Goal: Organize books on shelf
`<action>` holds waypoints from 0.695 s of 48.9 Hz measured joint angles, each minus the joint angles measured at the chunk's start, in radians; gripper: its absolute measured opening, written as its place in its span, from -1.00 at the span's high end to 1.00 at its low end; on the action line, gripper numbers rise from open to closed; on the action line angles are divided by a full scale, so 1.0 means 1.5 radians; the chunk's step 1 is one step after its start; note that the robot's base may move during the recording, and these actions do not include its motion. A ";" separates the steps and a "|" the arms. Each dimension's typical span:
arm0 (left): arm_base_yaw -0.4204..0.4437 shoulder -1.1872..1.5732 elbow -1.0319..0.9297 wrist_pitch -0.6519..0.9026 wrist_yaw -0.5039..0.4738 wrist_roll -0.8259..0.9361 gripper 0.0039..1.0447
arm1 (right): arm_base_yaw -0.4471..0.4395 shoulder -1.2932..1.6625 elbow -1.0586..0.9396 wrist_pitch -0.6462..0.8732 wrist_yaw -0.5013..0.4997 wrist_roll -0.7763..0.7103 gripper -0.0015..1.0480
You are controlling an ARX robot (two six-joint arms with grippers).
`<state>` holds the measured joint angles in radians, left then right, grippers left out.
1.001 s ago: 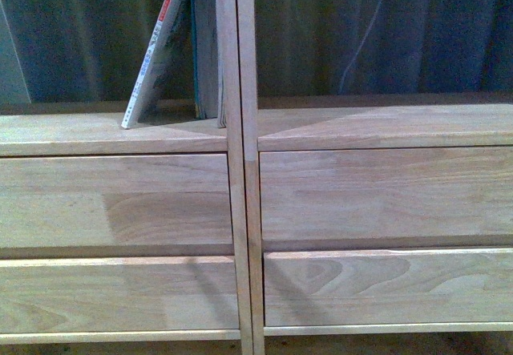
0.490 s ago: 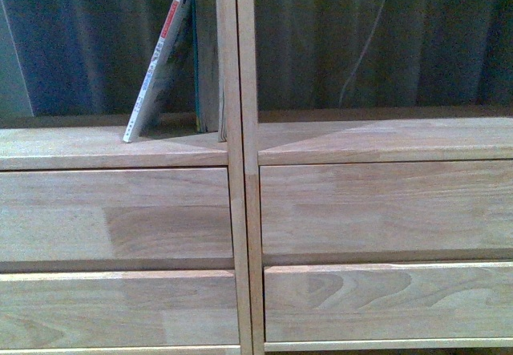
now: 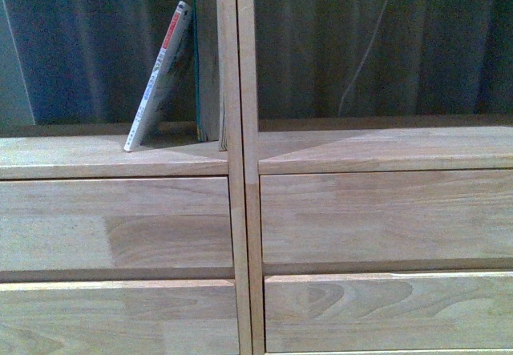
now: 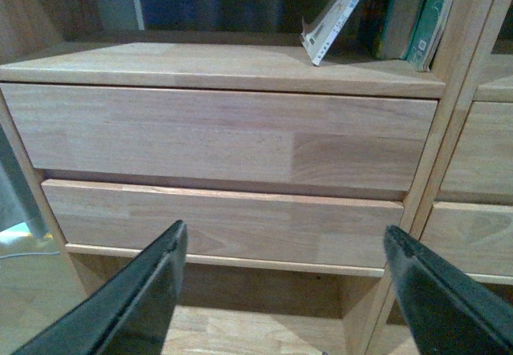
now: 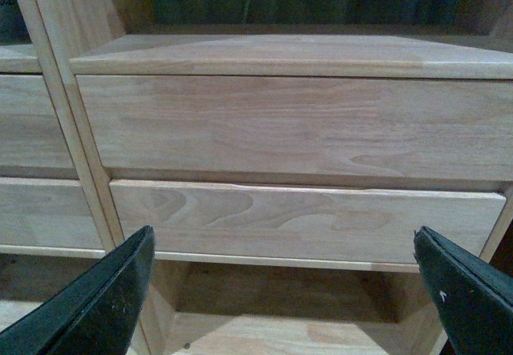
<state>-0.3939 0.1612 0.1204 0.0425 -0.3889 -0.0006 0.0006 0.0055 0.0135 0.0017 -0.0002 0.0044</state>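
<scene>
Pale wood shelf (image 3: 120, 156) carries the thin paperback (image 3: 159, 78) leaning rightward onto the upright teal book (image 4: 433, 14), up and away from the left end effector (image 4: 284, 283), nearer arm, released and empty like the right end effector (image 5: 284, 291).

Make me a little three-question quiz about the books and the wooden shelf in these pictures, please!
1. True or false: the thin pale book stands perfectly upright.
2. Which column of the shelf holds the books, seen from the front view? A) left B) right C) both
3. Fill in: both the left gripper and the right gripper are ____ and hold nothing.

Key:
1. False. It tilts, its top leaning toward the teal book beside the middle post.
2. A. The right column's top board shows no books.
3. Open. Their fingers are spread wide in front of the drawer fronts.
</scene>
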 joint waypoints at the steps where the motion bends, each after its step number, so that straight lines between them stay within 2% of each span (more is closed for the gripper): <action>1: 0.010 -0.006 -0.006 -0.001 0.013 0.000 -0.28 | 0.000 0.000 0.000 0.000 0.000 0.000 -0.86; 11: 0.096 -0.046 -0.030 -0.016 0.102 0.000 0.37 | 0.000 0.000 0.000 0.000 0.000 0.000 -0.86; 17: 0.148 -0.064 -0.041 -0.021 0.150 0.000 0.91 | 0.000 0.000 0.000 0.000 0.000 0.000 -0.86; 18: 0.164 -0.067 -0.041 -0.025 0.171 -0.002 0.95 | 0.000 0.000 0.000 0.000 0.000 0.000 -0.86; 20: 0.213 -0.075 -0.043 -0.029 0.237 0.000 0.95 | 0.000 0.000 0.000 0.000 0.000 0.000 -0.86; 23: 0.253 -0.088 -0.055 -0.028 0.247 -0.001 0.95 | 0.000 0.000 0.000 0.000 0.000 0.000 -0.86; 34: 0.259 -0.104 -0.072 -0.030 0.258 0.000 0.95 | 0.000 0.000 0.000 0.000 0.000 0.000 -0.86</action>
<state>-0.0059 0.0059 0.0116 -0.0017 -0.0021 -0.0010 0.0006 0.0055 0.0135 0.0013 -0.0002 0.0044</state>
